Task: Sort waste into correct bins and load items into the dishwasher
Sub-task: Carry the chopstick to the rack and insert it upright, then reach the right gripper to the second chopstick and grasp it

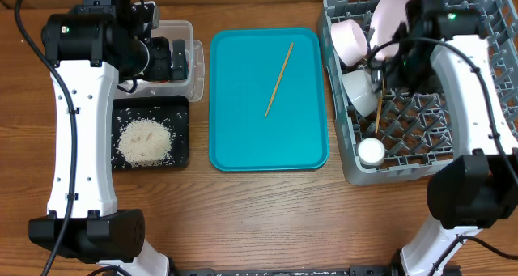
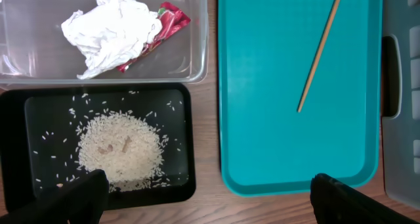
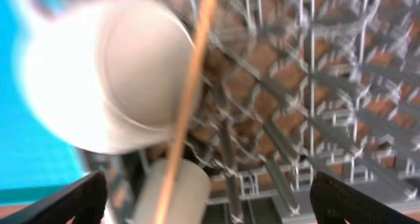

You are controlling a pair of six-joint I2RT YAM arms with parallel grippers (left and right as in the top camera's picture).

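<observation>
My right tool (image 3: 207, 192) hung released over the dishwasher (image 1: 429, 142) at the table's right edge. The chopstick (image 1: 379, 112) (seemingly leaning loose among pegs) could slip through if I brushed it.

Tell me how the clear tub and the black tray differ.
The tub is clear plastic; the black tray is opaque. The tub has tall walls; the black tray has only a shallow rim. The tub holds a crumpled napkin and a red wrapper; the black tray holds a pile of rice. Both are rectangular and sit left of the teal tray.
</observation>
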